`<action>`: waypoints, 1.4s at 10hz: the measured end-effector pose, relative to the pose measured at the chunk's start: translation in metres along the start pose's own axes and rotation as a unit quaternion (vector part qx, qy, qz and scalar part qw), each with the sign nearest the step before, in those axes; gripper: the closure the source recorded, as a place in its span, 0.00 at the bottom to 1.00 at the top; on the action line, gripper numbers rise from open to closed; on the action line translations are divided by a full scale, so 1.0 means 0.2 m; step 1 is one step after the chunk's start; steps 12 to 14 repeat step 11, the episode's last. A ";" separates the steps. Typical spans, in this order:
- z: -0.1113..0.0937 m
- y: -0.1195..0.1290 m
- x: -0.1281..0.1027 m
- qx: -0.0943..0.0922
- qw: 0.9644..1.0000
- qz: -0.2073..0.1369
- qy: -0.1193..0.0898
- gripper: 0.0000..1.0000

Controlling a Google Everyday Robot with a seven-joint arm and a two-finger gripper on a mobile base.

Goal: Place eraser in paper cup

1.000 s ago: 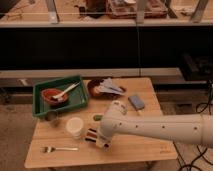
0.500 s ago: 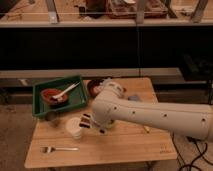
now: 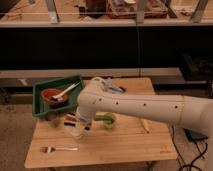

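Observation:
My gripper is at the end of the white arm that reaches in from the right. It is shut on the eraser, a block with dark, red and white stripes. It holds the eraser right over the paper cup. Only the cup's lower white-cream wall shows below the gripper at the table's left middle. The cup's mouth is hidden.
A green mug stands just right of the cup, under the arm. A green tray at the back left holds a red bowl with a white spoon. A fork lies at the front left. A yellow object lies to the right.
The arm has swung left and back with the eraser, from the front middle of the table to over the paper cup. It now covers the things behind the mug.

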 end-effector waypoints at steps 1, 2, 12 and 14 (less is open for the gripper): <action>0.03 0.00 0.00 0.006 1.000 -0.003 0.003 0.78; 0.06 0.00 -0.01 0.011 1.000 -0.005 0.010 0.68; 0.10 -0.02 0.05 0.007 1.000 -0.024 0.003 0.20; 0.10 -0.02 0.05 0.007 1.000 -0.024 0.003 0.20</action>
